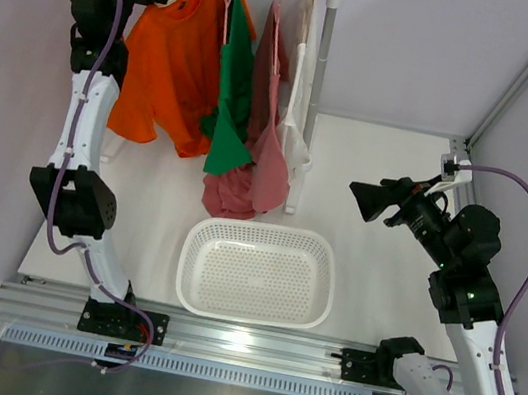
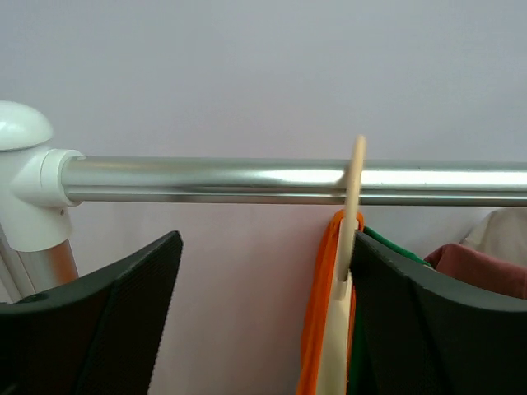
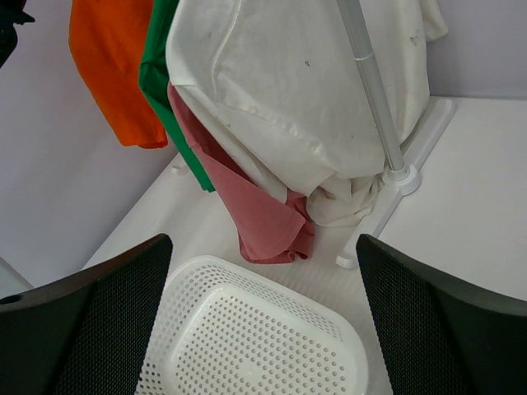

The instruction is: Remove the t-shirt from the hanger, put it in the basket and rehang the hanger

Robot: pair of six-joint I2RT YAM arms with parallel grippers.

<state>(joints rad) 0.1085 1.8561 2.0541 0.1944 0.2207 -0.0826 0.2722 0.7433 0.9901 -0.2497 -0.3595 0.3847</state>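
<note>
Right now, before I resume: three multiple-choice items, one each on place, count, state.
1. The left end effector is: A at the rail, by the hanger of the orange t-shirt; B parked by its base; C out of view.
2. Garments on the rail: A two; B four; C six.
3. The right end effector is: A open, empty; B shut on cloth; C shut on a hanger.
1A: left wrist view shows rail and hanger close ahead. 2B: orange, green shirt, red shirt, white shirt. 3A: fingers spread, nothing between.
</note>
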